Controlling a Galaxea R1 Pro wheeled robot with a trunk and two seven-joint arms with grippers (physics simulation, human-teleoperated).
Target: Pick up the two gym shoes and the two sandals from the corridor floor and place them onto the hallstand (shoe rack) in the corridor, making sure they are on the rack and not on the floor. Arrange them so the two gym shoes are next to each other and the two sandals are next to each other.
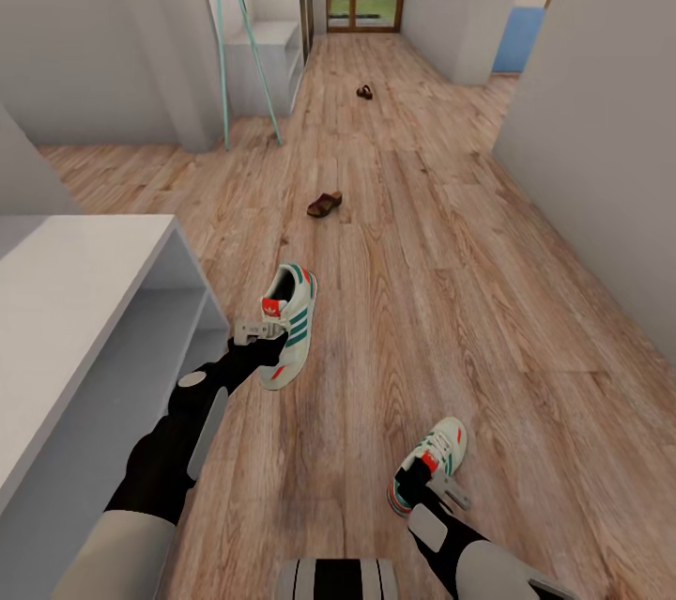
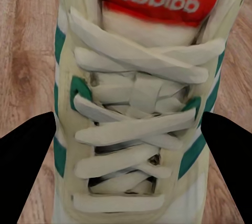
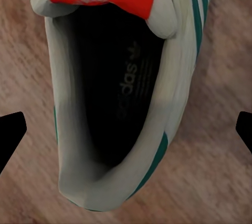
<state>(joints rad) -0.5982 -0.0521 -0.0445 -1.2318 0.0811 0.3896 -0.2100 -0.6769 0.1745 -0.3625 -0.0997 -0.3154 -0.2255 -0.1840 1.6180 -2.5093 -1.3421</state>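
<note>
While scattered on floor: two gym shoes, two sandals.

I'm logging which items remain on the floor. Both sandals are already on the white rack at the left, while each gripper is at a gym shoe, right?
Not quite. The near sandal and the far sandal both lie on the corridor floor, not on the rack, as the head view shows. The rest holds: the left gripper and right gripper are each at a gym shoe.

The head camera looks down the light brown wood-plank corridor floor; each wrist camera hangs close above one white green-striped lace-up sneaker.
</note>
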